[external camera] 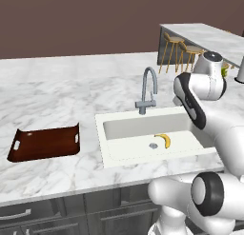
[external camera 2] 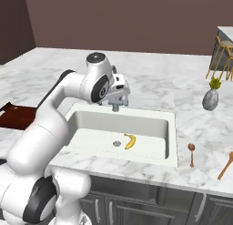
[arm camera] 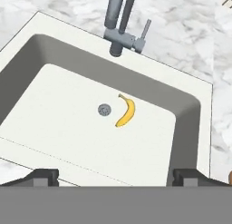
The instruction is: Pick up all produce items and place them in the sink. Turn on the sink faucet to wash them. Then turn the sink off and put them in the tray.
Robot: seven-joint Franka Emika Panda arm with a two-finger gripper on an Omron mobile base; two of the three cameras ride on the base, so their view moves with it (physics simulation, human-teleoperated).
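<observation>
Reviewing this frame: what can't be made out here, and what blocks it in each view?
- Faucet: right base view, the arm's wrist covers nearly all of it; lever position unreadable.
- Tray: right base view, cut by the left edge and the arm.
- Whether water runs: none visible around the banana in the sink, but too fine to rule out.
- Fingers: hand view, just the tips, spread wide.
- Spoon: cut by the right edge.

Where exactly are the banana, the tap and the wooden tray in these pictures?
banana (arm camera: 125, 112): hand view, middle of its curve, lying in the sink beside the drain.
tap (external camera: 149, 89): left base view, on its arched neck.
tray (external camera: 45, 142): left base view, bare middle of its floor.
</observation>
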